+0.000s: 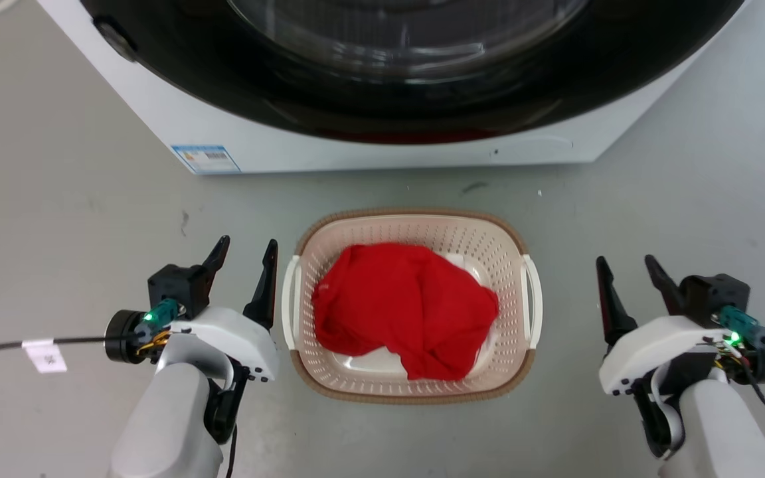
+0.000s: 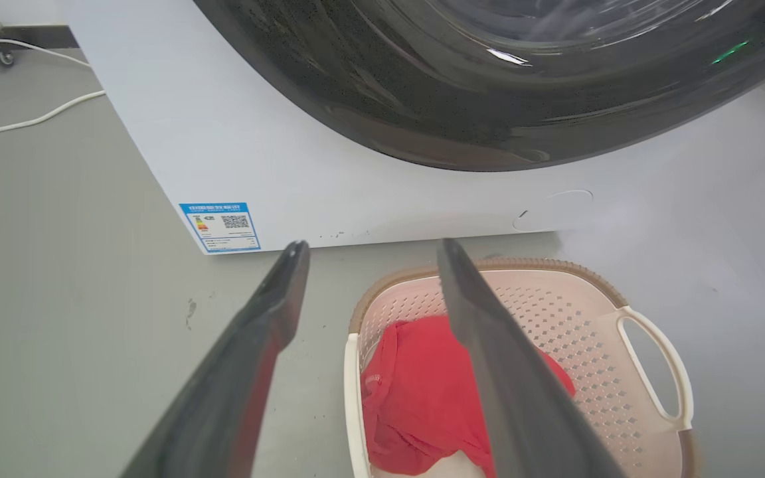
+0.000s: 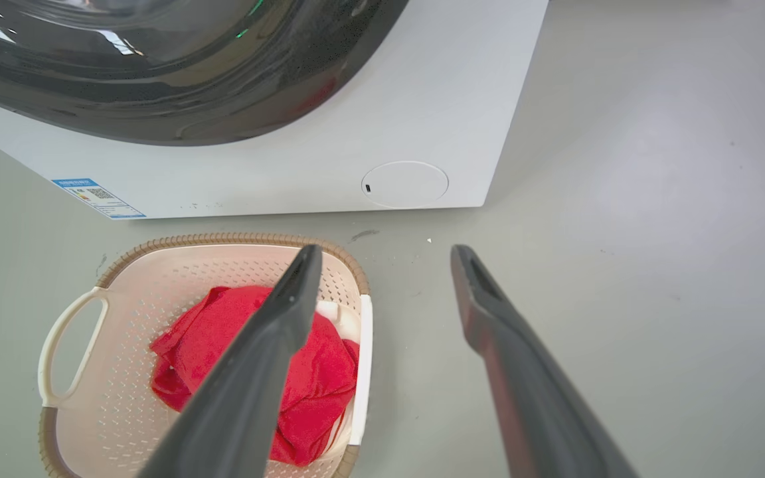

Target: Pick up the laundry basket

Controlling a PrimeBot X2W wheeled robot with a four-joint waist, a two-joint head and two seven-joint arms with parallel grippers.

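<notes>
Flanking the laundry basket (image 1: pixel 416 217), the left hand (image 1: pixel 247 242) and right hand (image 1: pixel 625 259) are held wide open.
A red cloth (image 1: pixel 402 305) is heaped inside; the left hand is nearer.

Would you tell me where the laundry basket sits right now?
In the head view the laundry basket sits on the floor at centre, in front of the washing machine, between the left gripper and right gripper.

The cream perforated plastic laundry basket (image 1: pixel 482 242) looks matt, its brown rim (image 1: pixel 409 214) woven-textured. The crumpled red cloth (image 1: pixel 402 305) inside is matt. The casing of the white washing machine (image 1: pixel 183 126) is smooth, its black door (image 1: pixel 422 106) glossy. The grey floor (image 1: pixel 57 219) is matt.
</notes>
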